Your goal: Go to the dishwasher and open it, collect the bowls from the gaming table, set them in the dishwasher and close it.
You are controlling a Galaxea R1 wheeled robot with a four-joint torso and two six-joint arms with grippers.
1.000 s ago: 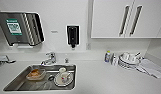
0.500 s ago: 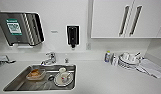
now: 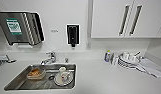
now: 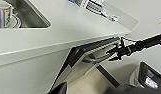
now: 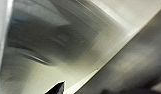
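Note:
In the left wrist view the dishwasher (image 4: pixel 78 63) sits under the white counter (image 4: pixel 58 32), its steel-fronted door tilted out and partly open. My right gripper (image 4: pixel 115 51), on a thin black arm, is shut on the end of the bar handle (image 4: pixel 96 57) along the door's top edge. The right wrist view is very close to a blurred steel surface (image 5: pixel 58 45). A dark tip of my left gripper (image 4: pixel 58 88) shows below the door, nothing near it. The bowls and the gaming table are out of view.
Ahead in the head view, a steel sink (image 3: pixel 18 83) holds a plate, a cup and a small container, with a tap (image 3: pixel 49 58) behind. Stacked plates and cups (image 3: pixel 128 60), a small bottle (image 3: pixel 107 56) and a cloth (image 3: pixel 152 67) lie at the right. Wall cabinets (image 3: pixel 126 17) hang above.

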